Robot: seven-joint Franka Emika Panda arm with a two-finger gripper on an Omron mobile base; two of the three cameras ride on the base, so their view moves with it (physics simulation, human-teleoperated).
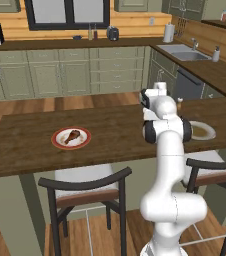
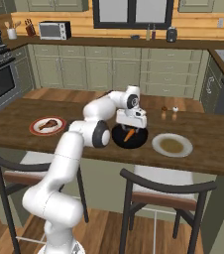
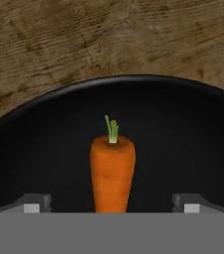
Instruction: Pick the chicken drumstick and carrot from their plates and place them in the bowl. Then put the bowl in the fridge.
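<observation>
Inside the black bowl (image 3: 44, 144) lies the carrot (image 3: 112, 173), leafy end toward twelve o'clock in the hand view and its narrow end running down between the two fingertips (image 3: 34, 203), which stand wide apart on either side without touching it. From the right base view the gripper (image 2: 132, 124) hangs just over the bowl (image 2: 140, 142) on the wooden island counter (image 2: 208, 139), so the carrot looks delivered and the jaws spread.

At three o'clock of the bowl sits the pale plate (image 2: 172, 145), now bare of food. Well off at nine o'clock rests the red-rimmed plate (image 2: 47, 126) with the chicken drumstick (image 2: 45, 124) on it, also seen in the left base view (image 1: 71, 135).

My judgement: the step is releasing and clearing. Lift straight up first, keeping the fingers spread, so neither tip drags the carrot or nudges the bowl's rim. Only once above the rim swing toward the drumstick, and come down on its thick end with the jaws across its width.
</observation>
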